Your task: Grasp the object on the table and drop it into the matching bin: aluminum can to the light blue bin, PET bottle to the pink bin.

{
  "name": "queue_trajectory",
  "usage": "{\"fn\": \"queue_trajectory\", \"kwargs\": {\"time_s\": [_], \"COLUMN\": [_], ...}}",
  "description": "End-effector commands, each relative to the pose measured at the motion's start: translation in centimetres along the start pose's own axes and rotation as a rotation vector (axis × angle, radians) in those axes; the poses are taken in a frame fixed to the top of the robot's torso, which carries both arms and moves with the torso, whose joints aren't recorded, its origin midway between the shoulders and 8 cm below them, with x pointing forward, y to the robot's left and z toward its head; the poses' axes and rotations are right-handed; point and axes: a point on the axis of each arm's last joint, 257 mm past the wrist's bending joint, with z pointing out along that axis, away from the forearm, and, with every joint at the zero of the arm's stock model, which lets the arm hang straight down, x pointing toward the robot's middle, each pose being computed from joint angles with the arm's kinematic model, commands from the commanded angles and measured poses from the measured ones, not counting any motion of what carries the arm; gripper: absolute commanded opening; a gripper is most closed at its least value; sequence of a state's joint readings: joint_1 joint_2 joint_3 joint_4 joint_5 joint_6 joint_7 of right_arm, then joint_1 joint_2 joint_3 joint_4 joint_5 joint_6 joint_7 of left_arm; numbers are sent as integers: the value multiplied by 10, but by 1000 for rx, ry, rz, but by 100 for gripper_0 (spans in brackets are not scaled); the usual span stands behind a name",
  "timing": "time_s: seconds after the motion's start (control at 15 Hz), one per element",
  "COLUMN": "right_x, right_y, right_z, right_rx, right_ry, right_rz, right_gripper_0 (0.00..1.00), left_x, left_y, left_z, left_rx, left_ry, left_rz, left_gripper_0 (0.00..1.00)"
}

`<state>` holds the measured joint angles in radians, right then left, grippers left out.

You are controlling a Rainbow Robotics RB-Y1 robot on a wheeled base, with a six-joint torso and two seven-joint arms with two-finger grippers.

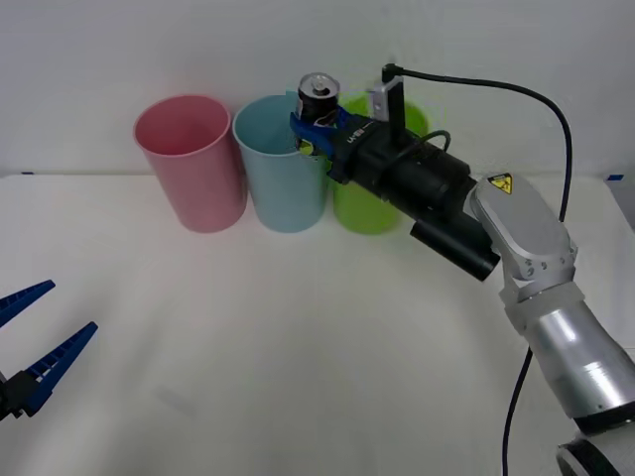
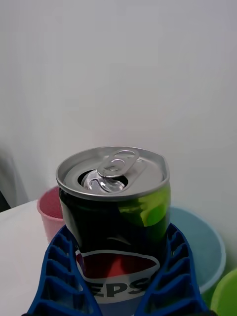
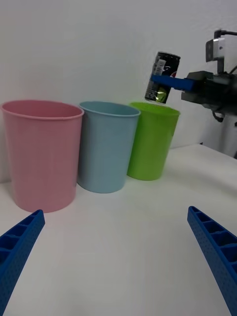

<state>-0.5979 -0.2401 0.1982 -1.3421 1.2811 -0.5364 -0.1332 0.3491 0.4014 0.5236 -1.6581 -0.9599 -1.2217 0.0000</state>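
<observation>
My right gripper [image 1: 316, 127] is shut on the aluminum can [image 1: 318, 100], a small dark can with a silver top and pull tab [image 2: 116, 165]. It holds the can in the air above the right rim of the light blue bin [image 1: 283, 178]. The blue fingers [image 2: 170, 276] clamp the can's lower body. From the left wrist, the can [image 3: 162, 77] hangs tilted above the green bin. The pink bin [image 1: 191, 164] stands left of the blue one. My left gripper [image 1: 25, 342] rests open low at the table's left edge.
A lime green bin [image 1: 372, 198] stands right of the light blue bin, partly behind my right arm. All three bins line the back of the white table [image 1: 298, 347] against a white wall. A black cable [image 1: 536, 109] arcs above the right arm.
</observation>
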Motion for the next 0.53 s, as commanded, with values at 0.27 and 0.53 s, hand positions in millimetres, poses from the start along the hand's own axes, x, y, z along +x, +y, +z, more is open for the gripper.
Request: {"fn": "queue_trajectory", "kwargs": {"time_s": [0.27,0.53], "right_x": [-3,0], "right_y": [-6,-11], "right_z": [45,69], "right_rx": [55,83], "right_ry": [14,33], "right_rz": [-20,-8], "right_gripper_0": [0,0], "left_x": [0,0], "left_y": [0,0], "left_z": [0,0], "left_rx": [0,0], "left_ry": [0,0], "left_rz": [0,0], "left_gripper_0": [100,100]}}
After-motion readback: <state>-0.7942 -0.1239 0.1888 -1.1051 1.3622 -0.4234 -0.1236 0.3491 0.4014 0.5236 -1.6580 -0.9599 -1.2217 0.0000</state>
